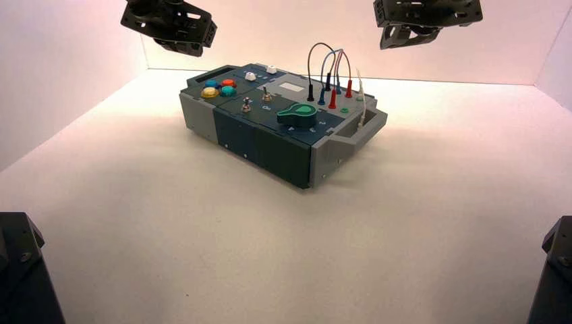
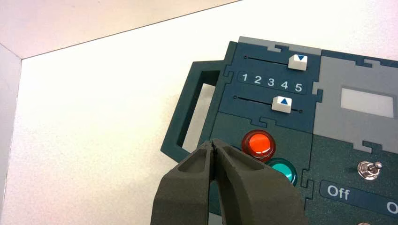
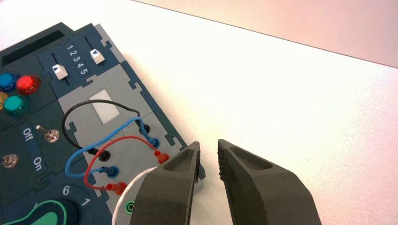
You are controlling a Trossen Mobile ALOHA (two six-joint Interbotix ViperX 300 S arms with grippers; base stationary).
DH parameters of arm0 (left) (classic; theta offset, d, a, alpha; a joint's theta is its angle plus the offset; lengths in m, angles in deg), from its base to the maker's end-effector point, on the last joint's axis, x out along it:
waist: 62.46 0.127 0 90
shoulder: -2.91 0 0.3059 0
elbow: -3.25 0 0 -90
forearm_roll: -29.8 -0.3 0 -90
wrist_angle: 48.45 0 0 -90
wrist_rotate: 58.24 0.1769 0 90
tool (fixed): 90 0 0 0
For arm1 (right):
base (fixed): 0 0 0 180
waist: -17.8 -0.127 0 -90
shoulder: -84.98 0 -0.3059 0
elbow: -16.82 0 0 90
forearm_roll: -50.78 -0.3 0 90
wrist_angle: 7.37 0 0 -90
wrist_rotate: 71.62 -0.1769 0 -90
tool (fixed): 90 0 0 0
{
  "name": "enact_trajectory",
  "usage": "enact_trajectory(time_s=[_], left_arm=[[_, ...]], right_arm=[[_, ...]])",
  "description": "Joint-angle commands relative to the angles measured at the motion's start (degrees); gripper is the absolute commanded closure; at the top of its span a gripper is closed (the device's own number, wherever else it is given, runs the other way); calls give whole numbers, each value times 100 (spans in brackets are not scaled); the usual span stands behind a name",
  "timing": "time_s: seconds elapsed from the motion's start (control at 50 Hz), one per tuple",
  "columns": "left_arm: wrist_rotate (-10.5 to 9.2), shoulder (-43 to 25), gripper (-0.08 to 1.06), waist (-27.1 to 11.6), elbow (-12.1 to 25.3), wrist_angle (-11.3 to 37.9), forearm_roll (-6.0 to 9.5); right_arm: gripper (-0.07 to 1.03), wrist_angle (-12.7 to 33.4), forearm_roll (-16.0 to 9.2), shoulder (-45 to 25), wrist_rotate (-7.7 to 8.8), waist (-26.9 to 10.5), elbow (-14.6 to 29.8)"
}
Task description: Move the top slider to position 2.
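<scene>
Here, the left gripper point(image 2: 213, 143) hovers (fingers together) above the box point(image 1: 270, 121).

This looks like a robot lab, or a spot for testing robots. I see two black robot arms point(image 1: 172, 25) over a white table point(image 1: 202, 216) with plain pale walls point(image 1: 270, 40). A box point(image 1: 263, 155) of buttons, switches and wires sits there.
</scene>
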Motion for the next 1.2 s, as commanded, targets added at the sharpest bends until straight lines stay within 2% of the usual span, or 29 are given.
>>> enact_trajectory(time_s=[0.02, 0.38, 0.76, 0.86, 1.0, 1.08, 1.2], left_arm=[[44, 70, 100, -26, 149, -35, -18], [35, 62, 100, -26, 149, -9, -18], [35, 62, 100, -35, 167, -9, -18], [44, 44, 100, -149, 176, 0, -18], [79, -18, 100, -360, 334, 123, -26], [158, -53, 100, -448, 571, 439, -26], [158, -158, 100, -519, 844, 721, -26]], right_arm=[[73, -26, 9, 123, 9, -9, 62], [73, -149, 18, 466, 18, 9, -114], [73, -185, 18, 439, 18, 9, -141], [73, -185, 18, 431, 18, 9, -141], [73, -202, 18, 360, 9, 9, -158], [73, -202, 18, 343, 9, 9, -141], [73, -202, 18, 343, 9, 9, -149]])
